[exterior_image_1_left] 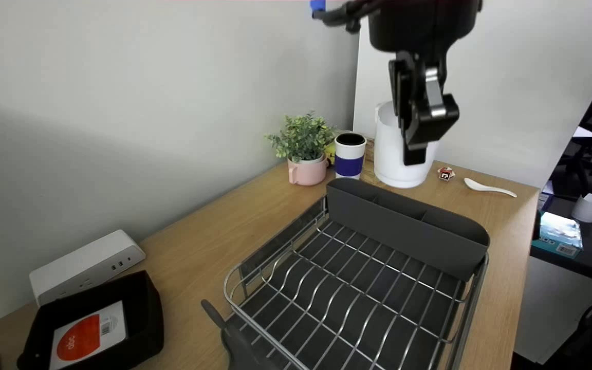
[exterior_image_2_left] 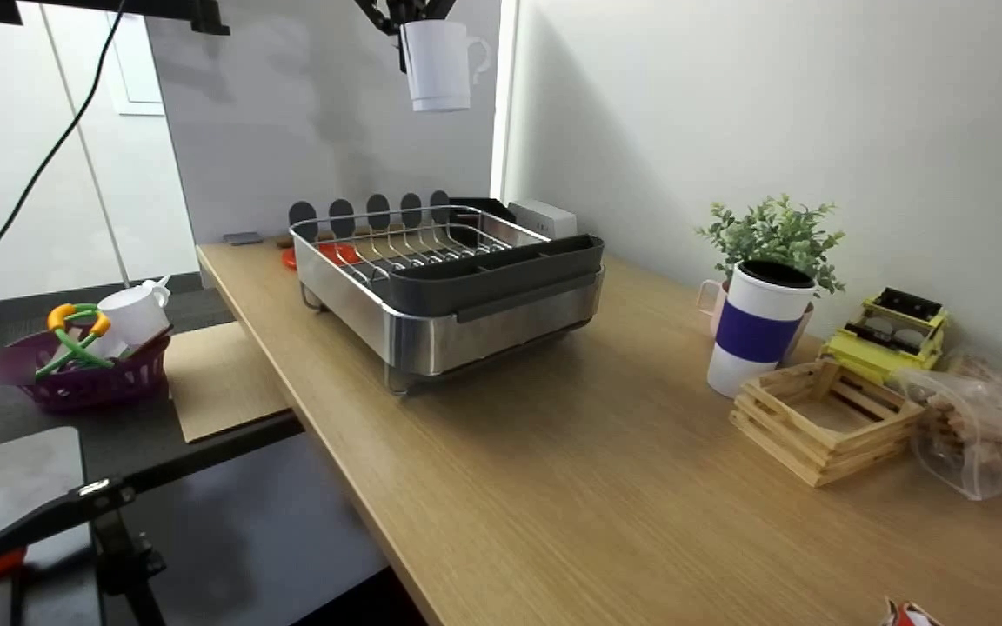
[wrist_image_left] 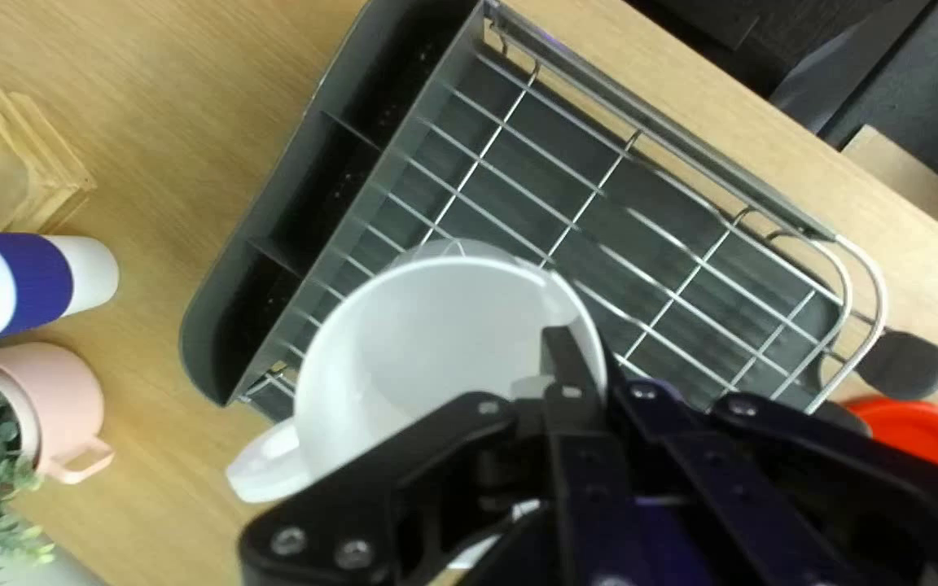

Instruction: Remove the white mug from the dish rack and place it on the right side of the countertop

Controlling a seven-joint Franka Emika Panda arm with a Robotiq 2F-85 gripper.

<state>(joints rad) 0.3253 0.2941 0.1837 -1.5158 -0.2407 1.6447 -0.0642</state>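
The white mug (wrist_image_left: 436,334) is held in the air above the dish rack (exterior_image_2_left: 431,343), upright, with its handle pointing away from the fingers. It also shows in both exterior views (exterior_image_2_left: 438,69) (exterior_image_1_left: 401,172). My gripper (wrist_image_left: 589,358) is shut on the mug's wall, one finger inside the rim and one outside. In an exterior view the gripper (exterior_image_1_left: 413,151) partly hides the mug. The dish rack, a dark grey tray with a wire grid (exterior_image_1_left: 342,300) and a grey divided holder (exterior_image_1_left: 404,223), stands on the wood-grain countertop (exterior_image_2_left: 605,452). The mug is apart from the rack.
A purple-banded tumbler (exterior_image_2_left: 758,335), a potted plant (exterior_image_2_left: 771,235), a wooden crate (exterior_image_2_left: 823,435), a yellow object (exterior_image_2_left: 888,335) and a plastic bag (exterior_image_2_left: 979,426) stand along the wall. A white spoon (exterior_image_1_left: 488,188) lies near the far edge. A black tray (exterior_image_1_left: 147,318) sits beside the rack.
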